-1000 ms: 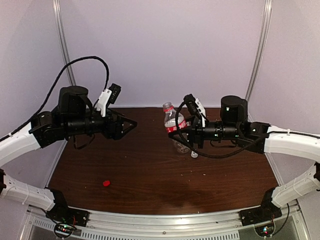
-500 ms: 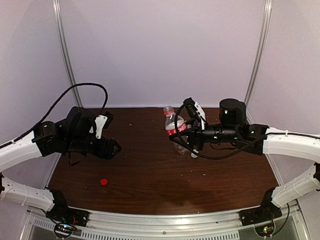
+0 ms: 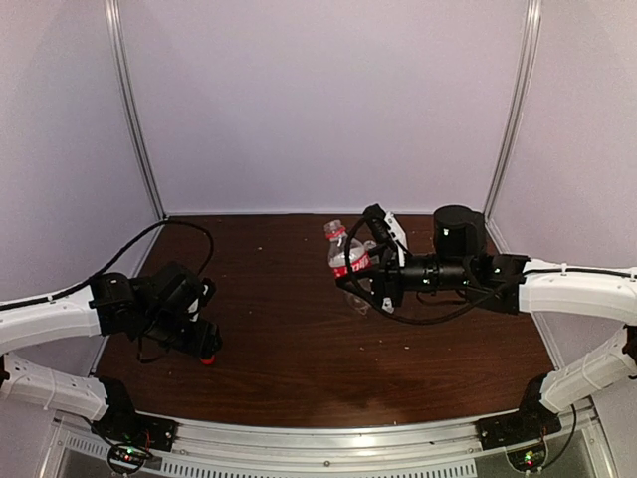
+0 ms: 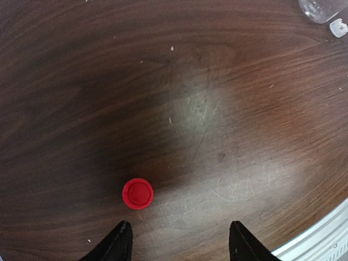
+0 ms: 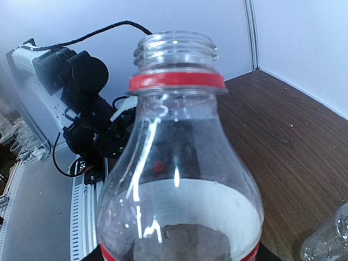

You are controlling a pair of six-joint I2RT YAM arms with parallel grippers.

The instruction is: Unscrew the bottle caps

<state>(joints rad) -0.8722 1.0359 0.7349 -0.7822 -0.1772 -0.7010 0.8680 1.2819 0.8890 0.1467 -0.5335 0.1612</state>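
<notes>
Fingers point(image 4: 120, 243) of the left gripper point(image 4: 179, 244) stand apart with nothing between them, low over the dark wooden table point(image 3: 299, 329). The red cap point(image 4: 137, 193) lies flat on the wood just ahead of one fingertip, slightly inward of it toward the gap and touching neither finger. In the top view this cap shows as a red spot right at the tip of the lowered left gripper.

The right gripper point(image 3: 356, 274) is clamped across the lower body of the labelled bottle point(image 3: 343, 254) and holds it off the table. The bottle's long axis is tilted: its base sits in the fingers, and its neck rises out beyond them and leans away from the right arm, toward the far left of the table. From the right wrist the bottle fills the view. Its red label band is nearest the fingers, the clear shoulder comes above that, then a red collar ring, and the threaded mouth is bare and open at the far end, pointing away from the fingers.

Below the right fingers, on the table, rests the second bottle point(image 5: 326, 242), clear and unlabelled. It seems to lie on its side, though only a part of it shows. The white cap point(image 4: 338, 27) sits on the wood just beside it.
</notes>
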